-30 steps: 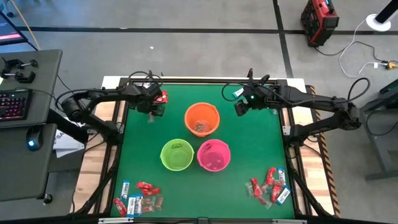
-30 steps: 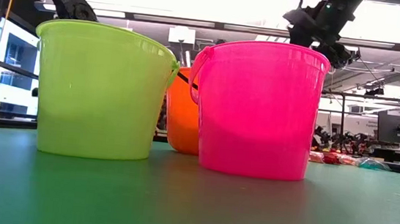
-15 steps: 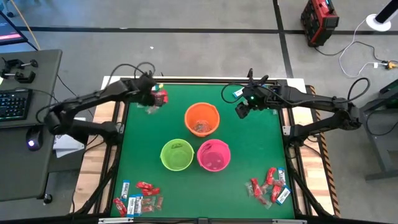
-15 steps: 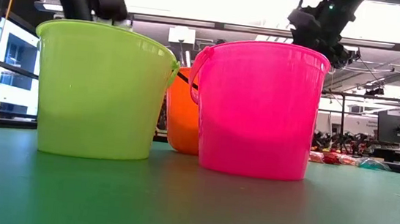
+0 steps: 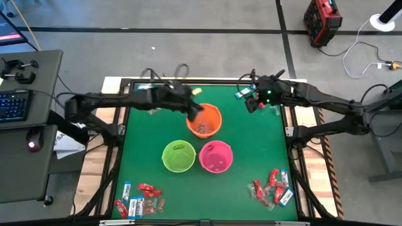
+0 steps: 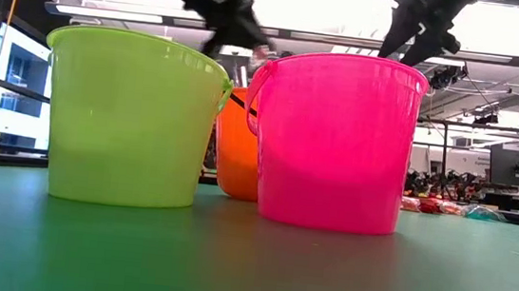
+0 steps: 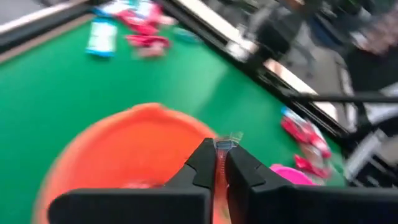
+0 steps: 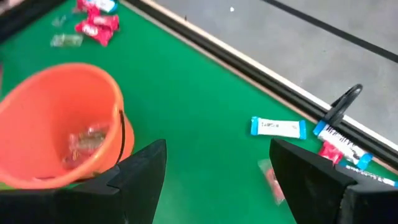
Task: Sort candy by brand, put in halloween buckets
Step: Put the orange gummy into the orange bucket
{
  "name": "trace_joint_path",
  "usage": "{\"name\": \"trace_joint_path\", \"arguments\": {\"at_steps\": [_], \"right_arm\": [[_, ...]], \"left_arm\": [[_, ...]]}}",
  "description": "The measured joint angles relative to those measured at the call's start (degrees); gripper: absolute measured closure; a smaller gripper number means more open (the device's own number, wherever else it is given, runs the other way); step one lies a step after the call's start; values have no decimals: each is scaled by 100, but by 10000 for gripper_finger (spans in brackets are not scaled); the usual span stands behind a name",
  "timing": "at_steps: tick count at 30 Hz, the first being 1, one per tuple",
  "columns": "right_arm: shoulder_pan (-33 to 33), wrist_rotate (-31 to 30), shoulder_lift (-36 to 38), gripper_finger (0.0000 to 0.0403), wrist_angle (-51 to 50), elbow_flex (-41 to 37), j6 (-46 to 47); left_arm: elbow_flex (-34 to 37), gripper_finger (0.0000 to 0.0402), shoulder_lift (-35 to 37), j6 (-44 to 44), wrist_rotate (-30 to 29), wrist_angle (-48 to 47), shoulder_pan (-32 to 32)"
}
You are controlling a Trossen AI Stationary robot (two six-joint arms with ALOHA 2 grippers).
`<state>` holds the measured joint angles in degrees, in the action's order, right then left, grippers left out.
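Three halloween buckets stand mid-table: orange (image 5: 204,120), lime green (image 5: 179,156) and hot pink (image 5: 216,156). My left gripper (image 5: 196,113) hangs over the orange bucket's left rim (image 7: 118,134), shut on a clear-wrapped candy (image 7: 227,143). Clear candies (image 8: 87,140) lie on the orange bucket's floor. My right gripper (image 5: 254,104) hovers open over the far right of the mat, nothing between its fingers (image 8: 144,169). Loose candy lies in piles at the near left (image 5: 139,201) and near right (image 5: 271,187). My left gripper pinches the clear-wrapped candy between its two fingers, and only a small crinkled end (image 7: 229,140) shows past the fingertips. The candy is lifted clear, above the orange bucket's opening. The fingers hide the rest of the candy.
More wrapped candies lie along the far edge: blue-and-white and red ones (image 8: 278,127) near my right gripper and red ones (image 8: 93,25) at the far left. The table's raised black frame (image 5: 207,80) borders the green mat.
My left gripper has swung from the far-left candy pile toward the table's right and now hangs over the orange bucket with the clear candy. My right gripper has shifted a little toward the table's right edge, staying open.
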<state>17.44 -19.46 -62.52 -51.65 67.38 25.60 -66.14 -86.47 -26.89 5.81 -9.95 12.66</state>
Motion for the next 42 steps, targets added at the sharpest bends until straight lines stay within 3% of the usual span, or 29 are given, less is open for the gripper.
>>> {"name": "trace_joint_path", "arguments": {"at_steps": [4,8,15,19,23,27,30,34,42], "right_arm": [[69,65,136,124,-1,6,-1],[69,205,144,124,-1,6,-17],[102,221,142,124,-110,6,-17],[263,265,61,124,-447,6,386],[690,637,-165,124,-860,-244,955],[1400,993,-514,124,-395,-871,717],[1998,1404,-1024,124,75,-1164,-84],[2502,1394,-1954,124,262,-1051,-1406],[2720,1757,-3376,124,408,-731,-2502]], "left_arm": [[-459,376,-558,362,-44,-131,-214],[-739,329,-834,674,-67,-492,-232],[-1043,216,-822,966,105,-1150,-62],[-1131,174,-594,1065,96,-1723,242],[-1077,162,-182,1105,-127,-2484,657],[-466,161,435,1014,-270,-2034,988],[82,161,864,655,-200,-1487,1078],[613,161,1345,311,-186,-944,1059],[920,161,1741,138,-186,-1021,882]]}}
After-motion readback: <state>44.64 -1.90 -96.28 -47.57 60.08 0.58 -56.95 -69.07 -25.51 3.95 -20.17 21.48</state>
